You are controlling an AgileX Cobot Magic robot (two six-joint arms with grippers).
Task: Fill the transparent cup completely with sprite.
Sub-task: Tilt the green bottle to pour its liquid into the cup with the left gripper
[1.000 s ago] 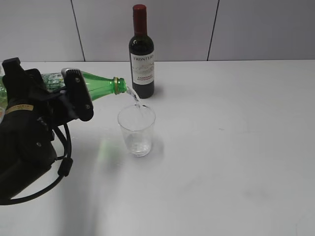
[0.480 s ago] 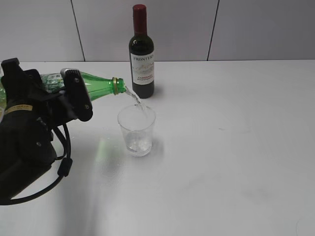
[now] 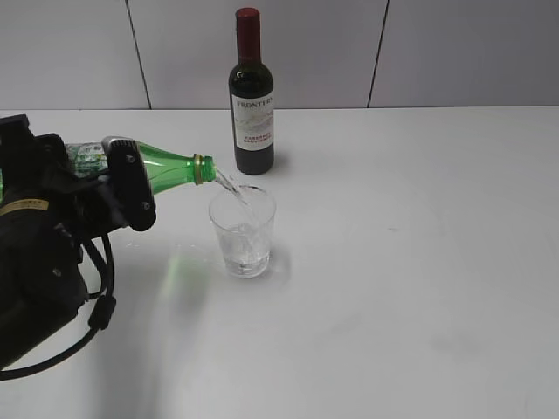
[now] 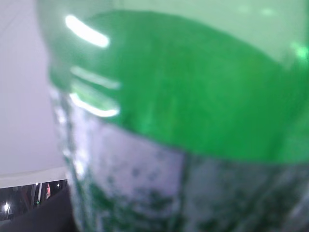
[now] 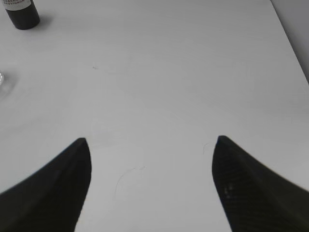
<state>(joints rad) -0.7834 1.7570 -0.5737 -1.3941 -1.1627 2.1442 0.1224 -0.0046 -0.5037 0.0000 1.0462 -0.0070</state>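
The transparent cup stands upright on the white table, left of centre. My left gripper is shut on the green sprite bottle, tipped nearly level with its mouth over the cup's left rim. A thin clear stream of sprite falls into the cup, which holds some liquid in its lower part. The left wrist view is filled by the blurred green bottle and its grey-white label. My right gripper is open and empty above bare table; it does not show in the exterior view.
A dark wine bottle with a red cap stands behind the cup near the back wall; its base also shows in the right wrist view. The cup's edge shows at the left of the right wrist view.
The green bottle's mouth has drawn back left and dropped slightly while still pouring. The level in the cup has risen a little.
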